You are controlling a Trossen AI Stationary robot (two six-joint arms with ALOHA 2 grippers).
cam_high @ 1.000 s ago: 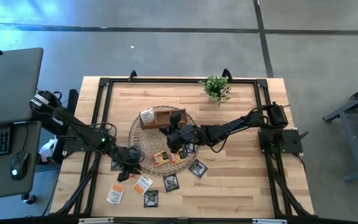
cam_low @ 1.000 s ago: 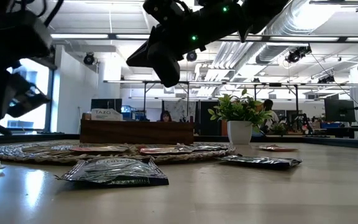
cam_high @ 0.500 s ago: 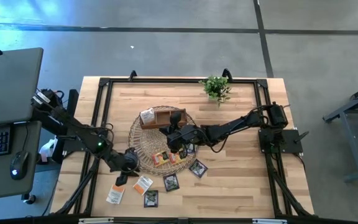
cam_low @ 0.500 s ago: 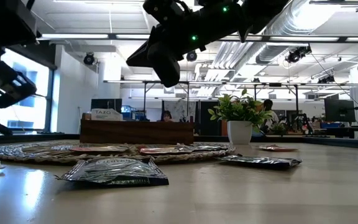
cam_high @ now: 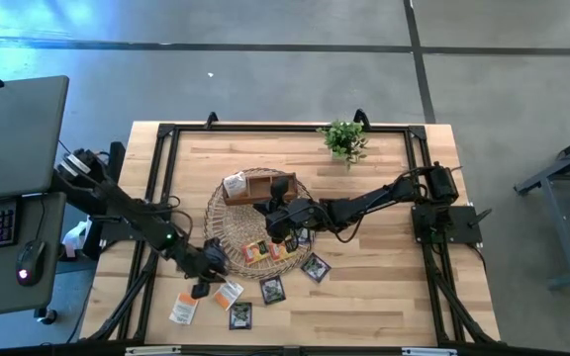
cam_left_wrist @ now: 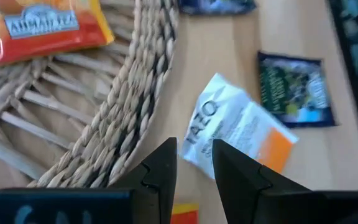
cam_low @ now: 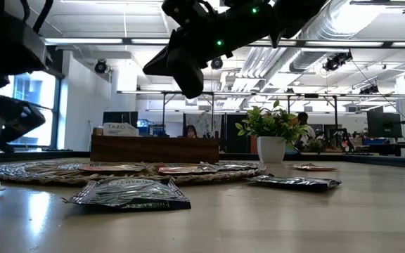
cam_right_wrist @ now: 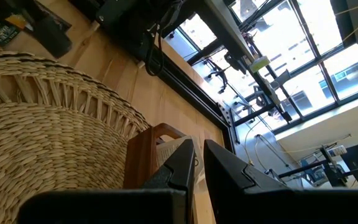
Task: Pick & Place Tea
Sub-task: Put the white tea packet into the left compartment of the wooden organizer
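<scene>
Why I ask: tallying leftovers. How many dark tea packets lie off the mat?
3: dark packet at the front edge, second beside it, third by the mat; left arm may hide more.

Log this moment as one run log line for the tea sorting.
left pincer: open, empty, above white-and-orange packet beside mat | right pincer: empty, hovering over mat by wooden tray | packets on table: not yet picked
</scene>
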